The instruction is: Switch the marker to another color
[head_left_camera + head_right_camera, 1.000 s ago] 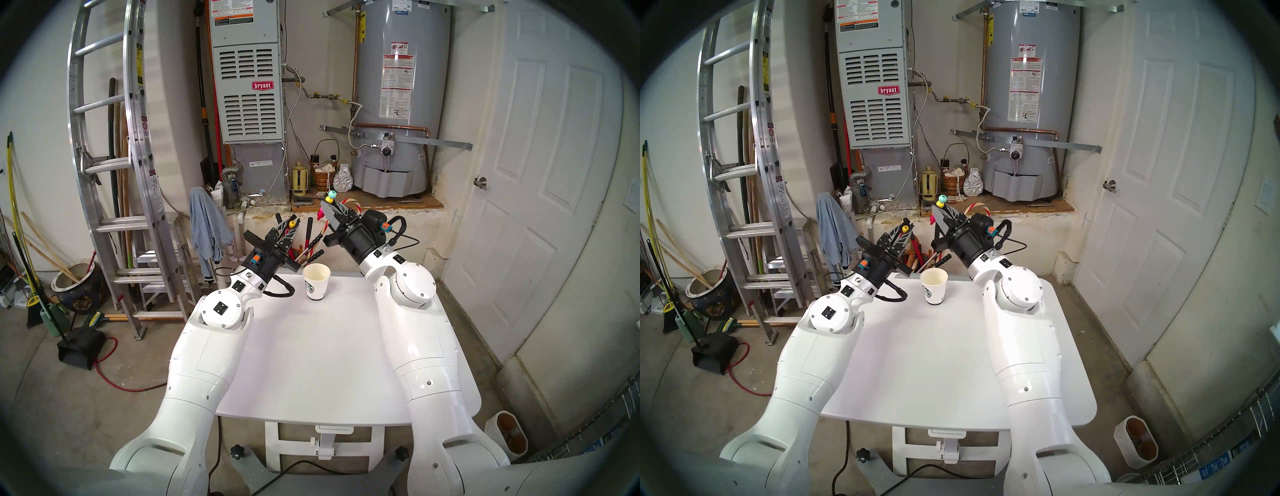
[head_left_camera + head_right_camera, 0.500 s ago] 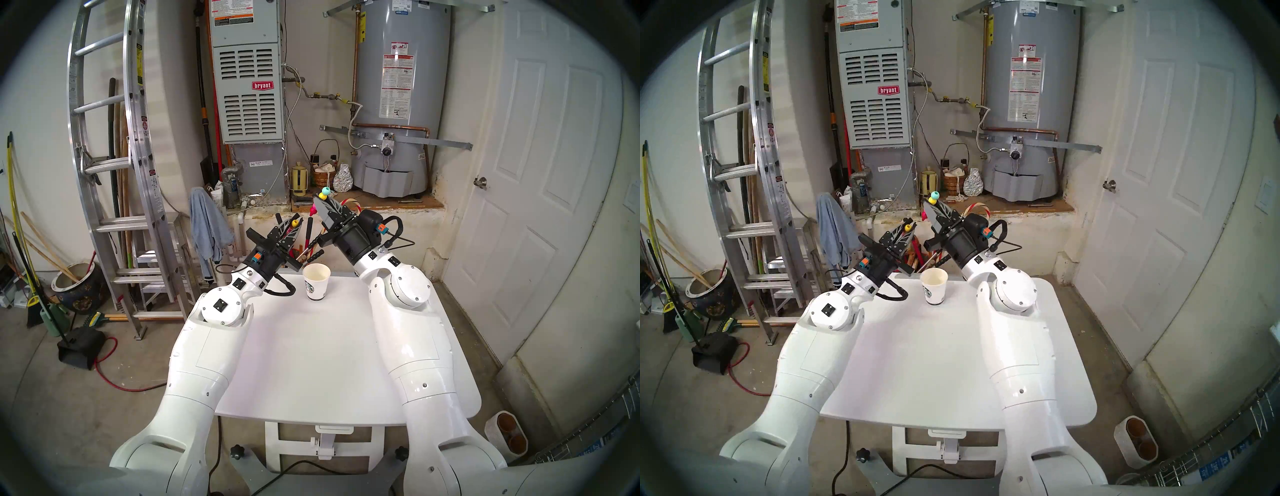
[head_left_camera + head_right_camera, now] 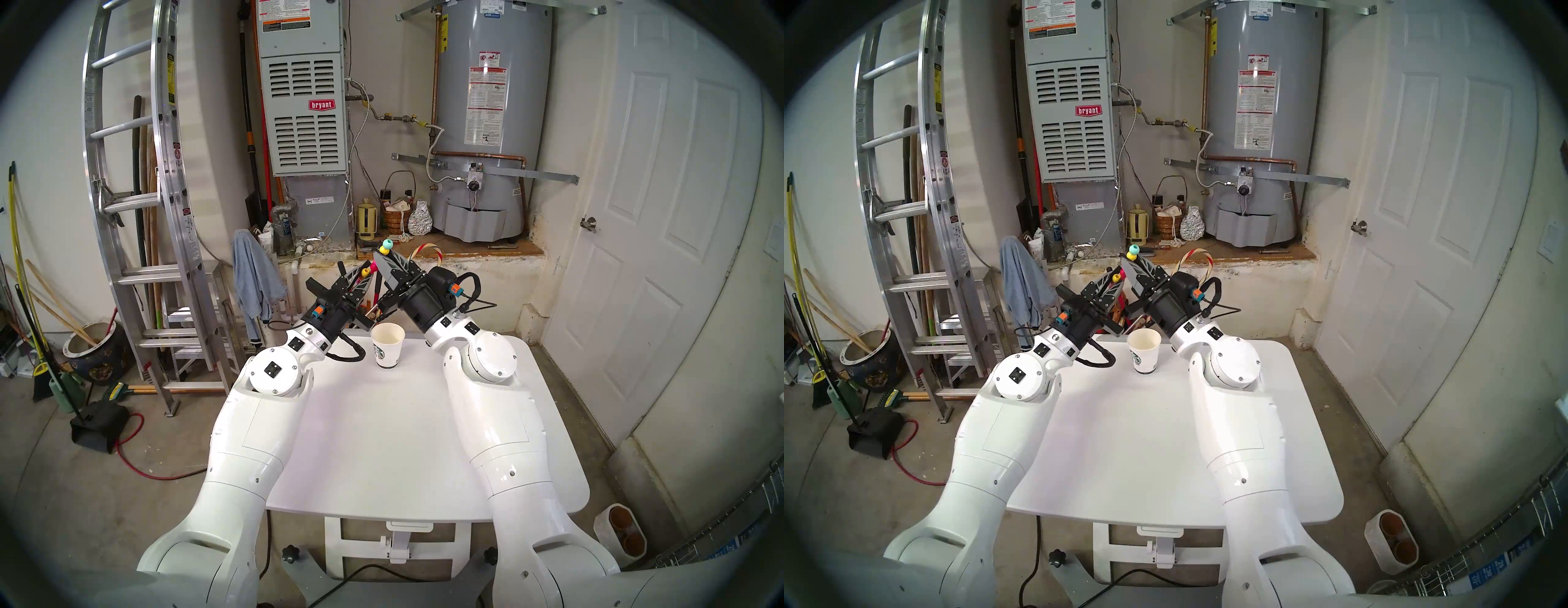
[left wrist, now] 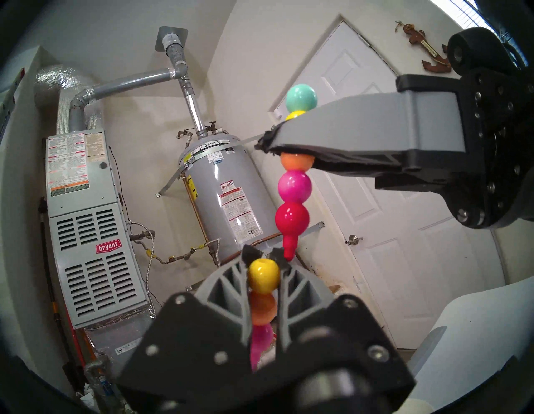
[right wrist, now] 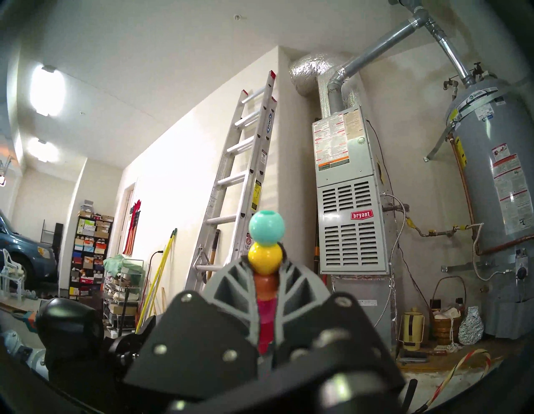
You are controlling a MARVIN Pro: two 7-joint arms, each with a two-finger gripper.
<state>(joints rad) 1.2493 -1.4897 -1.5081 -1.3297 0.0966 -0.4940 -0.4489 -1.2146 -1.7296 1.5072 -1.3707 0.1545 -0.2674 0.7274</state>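
Above and beyond the cup point(image 3: 387, 344), the left claw point(image 4: 265, 256) is clenched on the left part point(image 4: 263, 276) of the marker point(image 3: 386, 245). That part is a yellow ball with an open hole on top, then an orange one and a pink one. Its lower end sinks blurred between the fingers, and the wrist view does not show where it ends. Up and to the right of the cup, the right claw point(image 5: 265, 260) is clamped on the right part point(image 4: 294, 188). Teal and yellow balls stick out above its fingers, and orange, pink and red balls and a thin red tip hang below. In the left wrist view its grey finger covers the stretch between yellow and orange, and its own camera sees only slivers of orange, pink and red between its fingers. The red tip hangs just beside the yellow ball's hole, against the left claw's fingertip and not in the hole. I cannot tell whether it touches. In the head views both claws crowd together above the cup's far side, and the joint between the parts is too small to read there. On the table point(image 3: 382, 446), the cup stands near the far edge. The white top on the near side of the cup lies bare between the two forearms, the left of which covers one side edge.
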